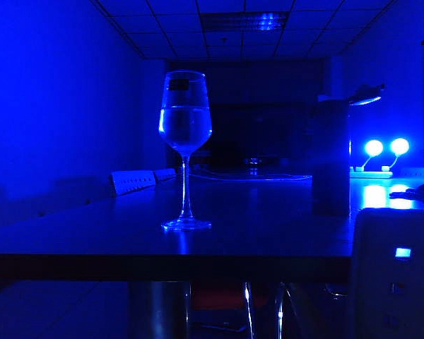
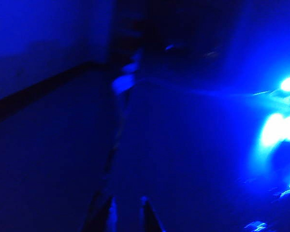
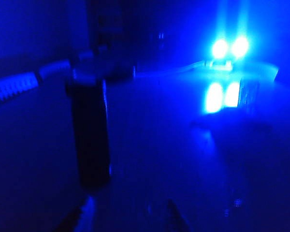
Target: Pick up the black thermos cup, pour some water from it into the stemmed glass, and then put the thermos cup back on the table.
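The stemmed glass (image 1: pixel 185 120) stands upright on the table (image 1: pixel 92 240), left of centre, with water in its bowl. The black thermos cup (image 1: pixel 331 159) stands upright to its right, a dark column with its lid flap jutting at the top. Neither gripper shows in the exterior view. The right wrist view has the thermos cup (image 3: pixel 89 130) standing just beyond one fingertip of my right gripper (image 3: pixel 130 215), which is open and empty. My left gripper (image 2: pixel 128 212) shows two fingertips a narrow gap apart with nothing between them. That view is too blurred to make out the glass.
Two bright lamps (image 1: pixel 385 148) glare at the table's far right and reflect on its top. A dark chair back (image 1: pixel 396 275) with a small lit square hole stands at the front right corner. A thin cable (image 3: pixel 14 89) runs behind the thermos cup.
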`<state>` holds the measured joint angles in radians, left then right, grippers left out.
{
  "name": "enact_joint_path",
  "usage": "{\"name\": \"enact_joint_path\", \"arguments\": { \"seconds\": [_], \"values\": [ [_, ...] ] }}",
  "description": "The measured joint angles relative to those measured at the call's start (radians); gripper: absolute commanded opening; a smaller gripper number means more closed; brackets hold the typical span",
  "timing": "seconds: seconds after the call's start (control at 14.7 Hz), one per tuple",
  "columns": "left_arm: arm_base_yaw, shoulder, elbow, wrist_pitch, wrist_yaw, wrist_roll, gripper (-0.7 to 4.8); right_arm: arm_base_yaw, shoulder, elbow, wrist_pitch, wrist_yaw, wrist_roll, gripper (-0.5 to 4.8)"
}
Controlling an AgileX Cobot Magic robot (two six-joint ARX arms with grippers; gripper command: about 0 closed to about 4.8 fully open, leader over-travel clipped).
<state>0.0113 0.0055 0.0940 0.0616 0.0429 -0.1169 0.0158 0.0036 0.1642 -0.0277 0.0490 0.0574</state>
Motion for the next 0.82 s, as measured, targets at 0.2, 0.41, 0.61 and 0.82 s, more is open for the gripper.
{"name": "enact_joint_path", "arguments": {
  "seconds": [0.2, 0.41, 0.61, 0.82],
  "values": [
    [0.000, 0.000, 0.116, -0.076, 0.026, -0.019, 3.77, 0.000, 0.000, 0.114, -0.069, -0.097, -0.011, 3.07],
    [0.000, 0.002, 0.211, -0.126, 0.054, -0.033, 4.37, 0.000, 0.000, 0.229, -0.184, -0.137, -0.071, 3.69],
    [0.000, 0.101, 0.291, -0.135, 0.175, -0.034, 4.37, 0.000, 0.067, 0.359, -0.188, -0.153, -0.083, 3.70],
    [0.000, 0.321, 0.439, -0.135, 0.227, -0.049, 4.37, 0.000, 0.219, 0.492, -0.189, -0.200, -0.080, 3.76]
  ]
}}
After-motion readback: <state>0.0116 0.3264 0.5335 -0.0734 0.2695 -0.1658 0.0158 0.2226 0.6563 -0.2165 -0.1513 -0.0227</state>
